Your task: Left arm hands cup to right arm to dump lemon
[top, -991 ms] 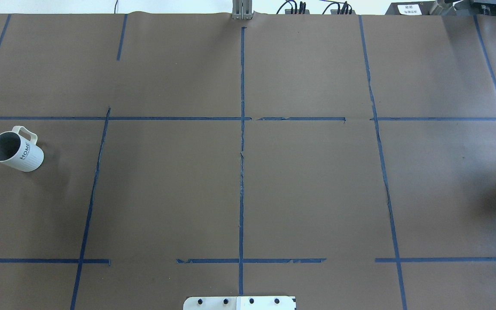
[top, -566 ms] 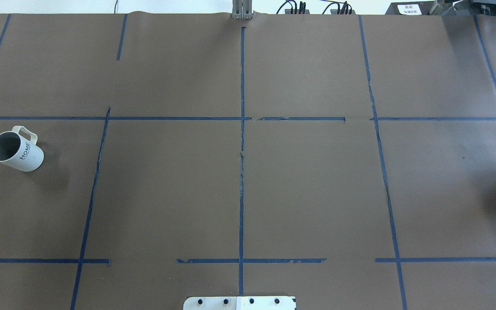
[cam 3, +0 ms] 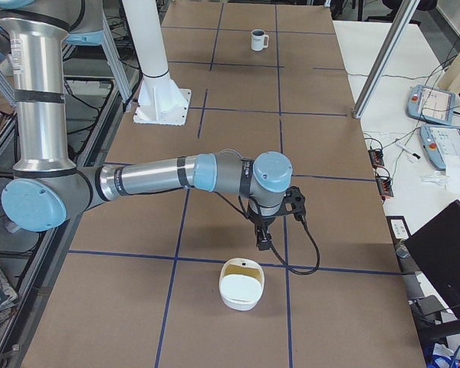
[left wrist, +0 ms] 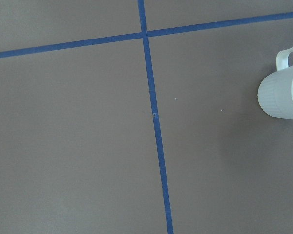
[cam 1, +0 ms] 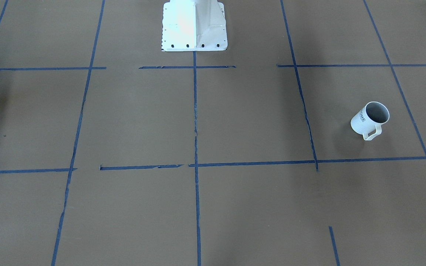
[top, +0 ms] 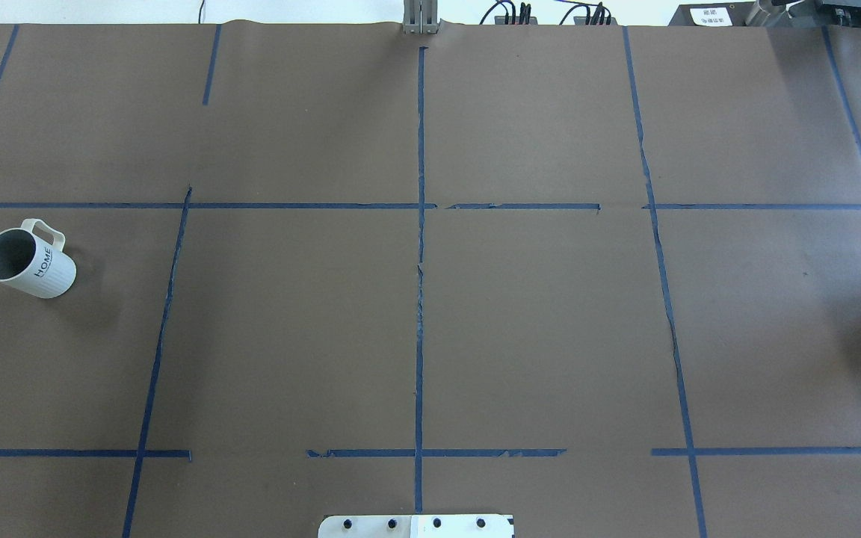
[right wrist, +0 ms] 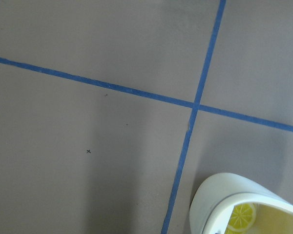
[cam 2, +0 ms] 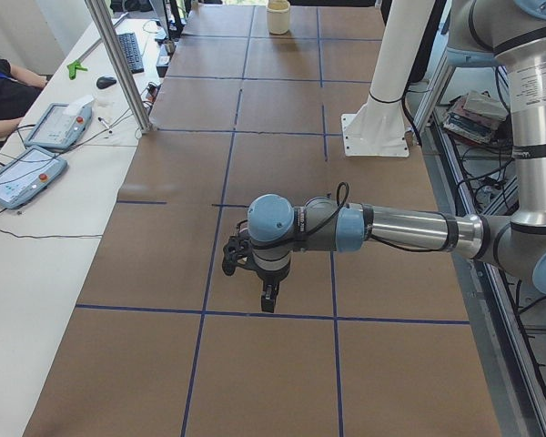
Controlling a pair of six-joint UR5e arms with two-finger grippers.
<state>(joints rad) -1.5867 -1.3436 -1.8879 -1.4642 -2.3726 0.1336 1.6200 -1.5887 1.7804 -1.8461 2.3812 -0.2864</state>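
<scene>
cup point(top: 28, 263) stands upright on the brown table point(top: 415, 321)

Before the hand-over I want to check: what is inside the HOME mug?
Only the grey inner wall of the cup shows, with nothing against it. Its bottom is covered by the near wall, so it cannot be seen.

Brown paper-covered table point(top: 550, 336), blue tape grid point(top: 420, 299); white side desk point(cam 2: 27, 273) with keyboard point(cam 2: 130, 52), two control tablets point(cam 2: 18, 176)
</scene>
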